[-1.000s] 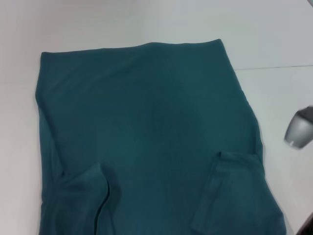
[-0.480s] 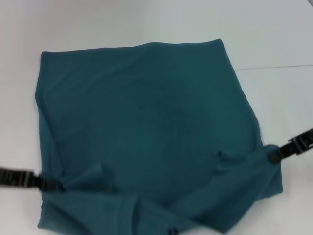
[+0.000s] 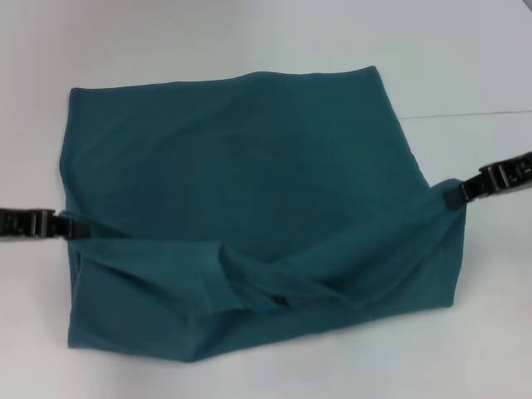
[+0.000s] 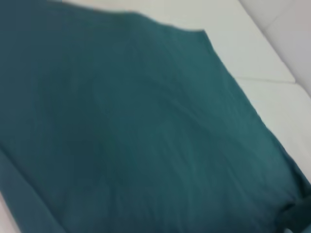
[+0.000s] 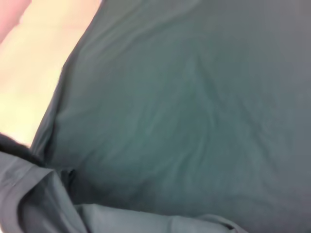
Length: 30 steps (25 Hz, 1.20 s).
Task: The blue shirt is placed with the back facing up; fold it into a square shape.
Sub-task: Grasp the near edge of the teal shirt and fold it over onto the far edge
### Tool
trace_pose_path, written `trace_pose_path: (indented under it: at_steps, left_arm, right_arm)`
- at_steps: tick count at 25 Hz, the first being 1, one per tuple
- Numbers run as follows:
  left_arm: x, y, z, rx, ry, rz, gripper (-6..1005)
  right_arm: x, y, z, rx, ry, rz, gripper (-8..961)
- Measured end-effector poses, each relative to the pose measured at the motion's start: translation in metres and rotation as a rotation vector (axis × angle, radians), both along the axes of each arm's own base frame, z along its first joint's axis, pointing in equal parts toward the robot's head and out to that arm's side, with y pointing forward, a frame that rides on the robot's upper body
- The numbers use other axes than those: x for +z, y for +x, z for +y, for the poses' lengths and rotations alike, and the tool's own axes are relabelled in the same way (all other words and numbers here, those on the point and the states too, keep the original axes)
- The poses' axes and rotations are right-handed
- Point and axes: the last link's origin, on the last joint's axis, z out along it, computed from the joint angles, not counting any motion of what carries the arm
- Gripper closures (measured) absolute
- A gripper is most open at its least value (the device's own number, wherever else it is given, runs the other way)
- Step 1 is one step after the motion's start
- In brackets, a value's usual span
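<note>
Over on the left edge of the head view, the left gripper (image 3: 68, 226) comes in low and level, its black fingers pinched tight on the left edge of the blue shirt (image 3: 249, 174), cloth bunched between them. The shirt lies across the middle of the white table (image 3: 249, 37), plain side up, its far hem flat and nearly straight. The near part is lifted and doubled toward the far part, a loose fold sagging across the middle with deep creases running down to a dark tuck near the centre. The near edge hangs in a soft band just above the table.

The left wrist view fills with shirt (image 4: 136, 136), smooth with faint wrinkles, the white table (image 4: 252, 43) showing past one corner, a thin seam line crossing it.

On the right, the right gripper (image 3: 460, 196) reaches in from the right edge, fingers clamped on the shirt's right edge, pulling a raised corner of cloth to a point. The table there is pale and bare with a fine seam running out to the right. The right wrist view shows shirt (image 5: 194, 111) close up, creased, with a patch of pale table (image 5: 43, 63) beside it
</note>
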Motion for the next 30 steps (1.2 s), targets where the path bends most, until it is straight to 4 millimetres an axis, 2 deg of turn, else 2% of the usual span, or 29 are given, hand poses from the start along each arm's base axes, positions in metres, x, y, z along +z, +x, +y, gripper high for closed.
trace_pose_path:
  at_steps: [6, 11, 17, 30]
  left_arm:
    - [0.01, 0.002, 0.017, -0.035, 0.12, 0.007, 894]
    - [0.011, 0.001, 0.025, -0.046, 0.18, 0.03, 890]
    - [0.002, 0.006, 0.036, -0.089, 0.243, 0.064, 886]
    - [-0.014, 0.01, 0.058, -0.144, 0.408, 0.158, 877]
  right_arm:
    - [0.003, 0.001, 0.018, -0.035, 0.086, 0.011, 871]
    - [0.003, 0.003, 0.036, -0.04, 0.178, 0.002, 872]
    - [-0.002, 0.008, 0.051, -0.045, 0.292, 0.001, 871]
    - [-0.025, 0.024, 0.066, -0.046, 0.483, -0.017, 871]
